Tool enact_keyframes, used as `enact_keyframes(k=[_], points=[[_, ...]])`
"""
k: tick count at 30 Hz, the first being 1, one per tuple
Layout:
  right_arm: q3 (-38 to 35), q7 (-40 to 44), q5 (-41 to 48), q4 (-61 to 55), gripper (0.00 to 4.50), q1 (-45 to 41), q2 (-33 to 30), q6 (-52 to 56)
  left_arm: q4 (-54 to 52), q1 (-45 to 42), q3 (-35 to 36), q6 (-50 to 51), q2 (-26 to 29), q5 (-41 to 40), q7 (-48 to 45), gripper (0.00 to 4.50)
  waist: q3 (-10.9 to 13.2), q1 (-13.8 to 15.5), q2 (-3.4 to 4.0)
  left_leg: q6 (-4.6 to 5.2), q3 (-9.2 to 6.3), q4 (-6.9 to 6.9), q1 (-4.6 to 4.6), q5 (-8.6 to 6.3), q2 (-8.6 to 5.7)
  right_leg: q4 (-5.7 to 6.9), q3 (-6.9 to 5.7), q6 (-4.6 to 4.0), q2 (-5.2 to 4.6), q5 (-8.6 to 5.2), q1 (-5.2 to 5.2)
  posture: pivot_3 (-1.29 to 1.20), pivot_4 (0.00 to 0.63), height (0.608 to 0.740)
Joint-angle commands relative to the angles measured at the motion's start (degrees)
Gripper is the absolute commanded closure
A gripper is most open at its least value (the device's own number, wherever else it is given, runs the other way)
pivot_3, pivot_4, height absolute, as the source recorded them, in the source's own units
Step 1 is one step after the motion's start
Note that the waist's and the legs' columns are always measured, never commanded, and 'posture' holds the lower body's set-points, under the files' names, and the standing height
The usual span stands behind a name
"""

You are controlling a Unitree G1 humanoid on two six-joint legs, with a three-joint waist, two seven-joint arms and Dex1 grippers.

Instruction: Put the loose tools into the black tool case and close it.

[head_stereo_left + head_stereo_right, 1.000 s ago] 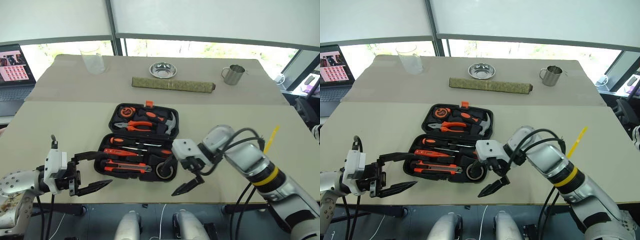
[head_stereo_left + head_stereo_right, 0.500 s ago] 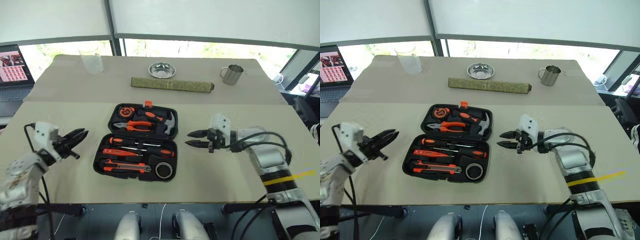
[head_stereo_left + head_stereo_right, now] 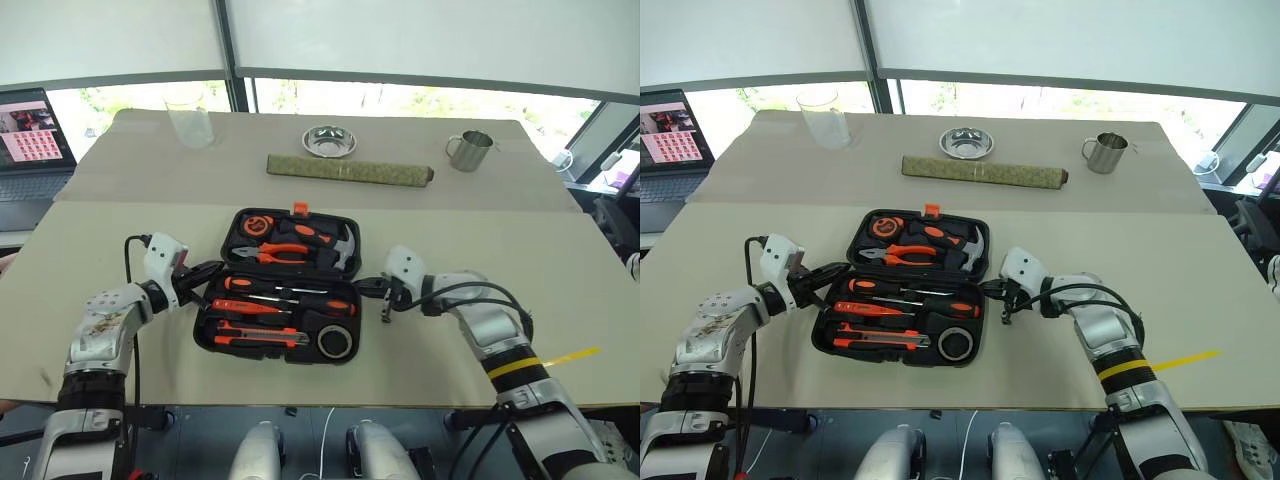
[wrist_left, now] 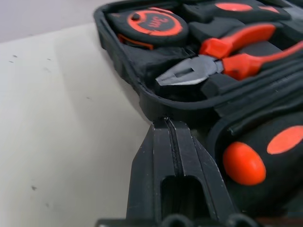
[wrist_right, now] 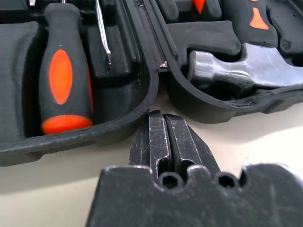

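Observation:
The black tool case point(image 3: 203, 330) lies open in the middle of the table. Its near half holds the loose tools: two long screwdrivers point(image 3: 285, 284), a short orange one point(image 3: 232, 303) and a utility knife point(image 3: 255, 338). Pliers point(image 3: 270, 254), a hammer point(image 3: 340, 245) and a tape measure point(image 3: 258, 223) fill the far half. My left gripper point(image 3: 215, 268) is shut, its tip at the case's left side by the hinge, seen close up point(image 4: 165, 124). The right gripper point(image 3: 365, 287) is shut too, its tip at the case's right side by the hinge point(image 5: 163, 118). Neither holds anything.
A black tape roll point(image 3: 333, 342) sits in the case's near right corner. Behind the case lie an olive rolled mat point(image 3: 348, 170), a steel bowl point(image 3: 329, 140), a steel mug point(image 3: 467, 150) and a clear cup point(image 3: 187, 115). A laptop point(image 3: 35, 140) stands far left.
Both arms have come forward from the table's front edge to the two sides of the case. Both grippers, open a second ago, are now shut.

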Motion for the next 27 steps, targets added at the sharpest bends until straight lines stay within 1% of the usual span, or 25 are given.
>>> enact_keyframes(k=[1,7,9,10,11,12,14,15,16,19,20,21,22,23,25,27], points=[[-1.6,2.09,2.73,-4.15,4.38,1.08,-1.34,1.14,-4.59,2.4,-2.38,2.17,-0.7,-1.16,-2.31,4.5,0.0,0.03,0.0,0.01,0.0,0.0,-0.01,-0.01,0.0,-0.02,0.0,0.0,0.0,0.0,0.0,0.0,0.15,0.74],[-3.1,2.51,3.05,-4.46,4.38,2.98,-3.11,1.39,-7.18,4.64,0.76,2.77,-1.2,-1.98,0.33,4.5,0.0,0.02,0.0,0.0,-0.01,0.0,0.01,-0.01,0.0,0.01,0.0,0.01,0.01,0.0,0.0,0.0,0.15,0.74],[-5.75,1.44,4.88,-6.09,4.38,3.32,-3.62,3.87,-8.55,5.92,2.08,3.29,0.45,-0.87,1.76,4.5,0.0,-0.12,0.0,0.0,0.0,0.01,0.01,-0.01,0.0,0.0,0.01,0.01,0.01,0.0,0.0,0.0,0.15,0.74],[-5.98,3.79,7.02,-8.34,4.15,3.84,-5.44,8.62,-9.66,6.59,1.79,7.05,2.45,-0.35,2.11,4.24,0.0,-0.2,0.0,0.01,0.0,0.0,0.0,-0.01,0.01,0.01,0.01,0.0,0.02,0.0,-0.02,0.0,0.15,0.74],[-6.42,5.41,8.25,-9.89,3.87,4.43,-6.76,9.8,-10.85,7.12,1.87,10.94,4.13,-0.78,2.11,3.96,0.0,-0.22,-0.01,0.01,-0.01,0.0,0.01,-0.01,0.02,0.02,0.01,0.0,0.02,0.0,-0.02,0.0,0.15,0.74],[-7.56,5.97,10.13,-11.59,3.73,4.68,-8.04,13.09,-12.65,7.69,3.65,14.56,5.88,-3.63,0.58,3.8,0.01,-0.24,-0.01,0.0,-0.02,0.0,-0.01,-0.01,0.03,0.03,0.01,0.0,0.03,0.0,-0.05,0.0,0.15,0.74],[-9.78,5.71,14.16,-14.91,3.0,4.0,-10.34,21.53,-15.57,8.1,7.07,21.11,9.41,-8.66,-1.63,2.99,0.03,-0.41,-0.03,0.01,-0.04,-0.04,-0.02,-0.01,0.05,0.02,0.01,0.0,0.05,0.0,-0.07,0.0,0.15,0.74],[-9.8,6.55,16.22,-16.81,2.69,3.51,-12.22,27.09,-16.25,7.94,8.14,23.73,10.93,-10.07,-1.84,2.66,0.04,-0.48,-0.03,0.0,-0.04,-0.03,0.01,-0.01,0.07,0.03,0.0,0.0,0.05,-0.01,-0.06,0.0,0.15,0.74],[-10.18,6.39,17.29,-17.9,2.34,2.74,-12.77,29.25,-17.0,7.53,8.41,25.39,12.3,-10.45,-1.73,2.26,0.04,-0.48,-0.03,0.0,-0.03,-0.04,0.01,-0.01,0.08,0.03,0.0,0.0,0.06,0.0,-0.08,0.0,0.15,0.74],[-9.72,4.85,19.88,-19.62,1.35,-2.26,-13.88,39.17,-16.15,2.06,8.71,30.89,13.7,-10.46,3.12,1.21,0.06,-0.43,-0.04,0.0,-0.04,-0.03,0.13,0.0,0.09,0.06,-0.01,0.0,0.09,-0.01,-0.01,0.0,0.15,0.74],[-8.88,4.49,20.47,-19.84,0.91,-4.07,-14.26,43.04,-15.14,-0.36,8.3,33.42,13.66,-10.57,4.52,0.79,0.06,-0.4,-0.04,-0.02,-0.05,-0.01,0.08,0.03,0.06,0.11,0.0,0.0,0.1,-0.01,-0.06,0.0,0.15,0.74],[-7.95,3.39,19.96,-19.98,0.64,-5.6,-14.41,45.38,-14.41,-2.46,7.86,35.49,13.55,-10.22,6.07,0.51,0.06,-0.37,-0.04,-0.05,-0.07,0.0,0.07,0.06,0.06,0.11,-0.01,-0.01,0.12,-0.01,-0.07,0.0,0.15,0.74],[-5.2,1.98,17.0,-19.34,0.28,-7.72,-14.69,45.68,-13.14,-5.26,8.09,39.2,12.65,-10.52,8.47,0.16,0.06,-0.37,-0.04,-0.06,-0.09,0.01,0.09,0.06,0.06,0.11,-0.02,0.0,0.13,-0.01,-0.02,0.0,0.15,0.74],[-2.71,0.4,14.12,-18.23,0.09,-9.69,-14.6,45.4,-12.05,-7.51,8.19,41.92,11.83,-10.64,10.32,0.1,0.07,-0.34,-0.05,-0.06,-0.09,0.02,0.06,0.06,0.04,0.11,-0.02,0.0,0.13,-0.01,-0.04,0.0,0.15,0.74],[0.01,-2.85,11.68,-13.64,0.09,-14.52,-12.62,48.38,-10.47,-11.15,6.95,46.03,10.47,-10.79,12.12,0.1,0.06,-0.36,-0.06,-0.06,-0.11,0.07,0.0,0.06,0.03,0.1,-0.04,0.0,0.13,-0.01,-0.06,0.0,0.15,0.74],[0.16,-6.81,11.33,-7.97,0.09,-19.26,-9.27,54.58,-9.42,-13.28,5.2,47.31,8.96,-9.89,13.55,0.1,0.06,-0.4,-0.06,-0.06,-0.12,0.07,-0.01,0.06,-0.01,0.1,-0.02,0.0,0.11,-0.01,-0.06,0.0,0.15,0.74]])
